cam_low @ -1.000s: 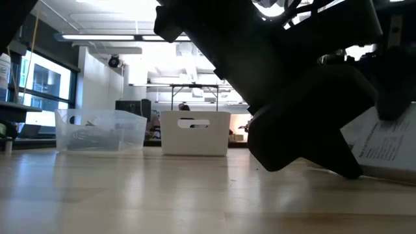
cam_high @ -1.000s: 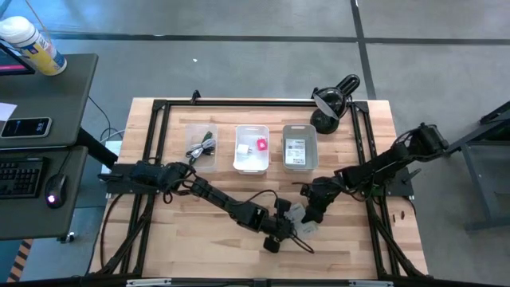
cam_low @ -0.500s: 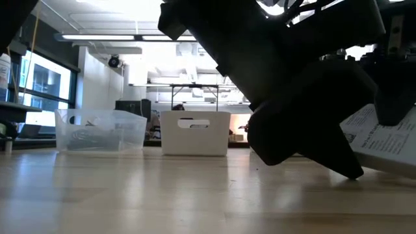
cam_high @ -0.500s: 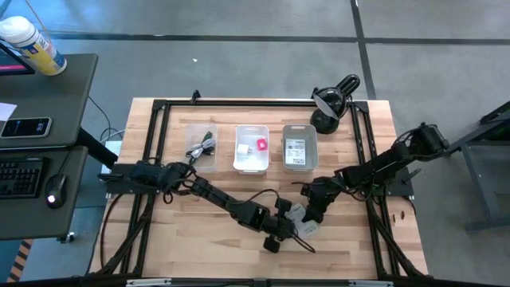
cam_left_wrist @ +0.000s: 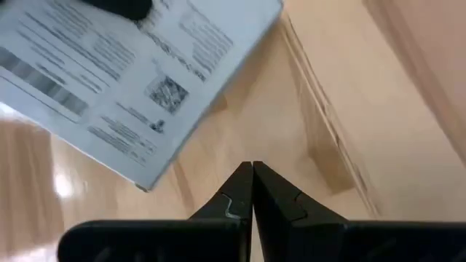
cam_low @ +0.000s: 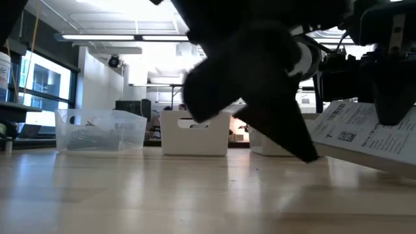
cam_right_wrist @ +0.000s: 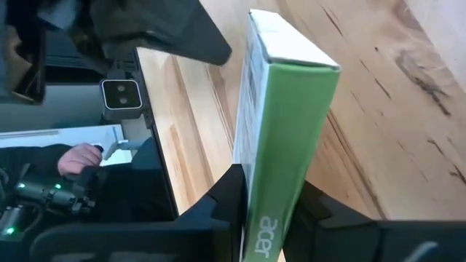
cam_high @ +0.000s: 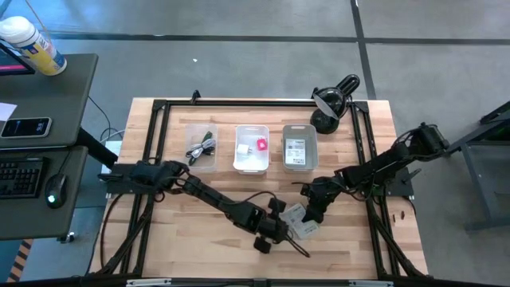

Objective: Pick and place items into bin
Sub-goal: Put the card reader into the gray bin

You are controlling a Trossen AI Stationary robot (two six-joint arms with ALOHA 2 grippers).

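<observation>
One packet [cam_right_wrist: 284,138] is held in the right gripper's [cam_right_wrist: 271,195] pinch — left gripper [cam_left_wrist: 253,191], pressed together, is backing off w/ nothing.

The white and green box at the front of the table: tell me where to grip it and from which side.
Grip the white and green box across its thin green spine, from the right. The right claw is already shut on it there, one finger on each broad face. The left claw is shut and empty nearby.
</observation>
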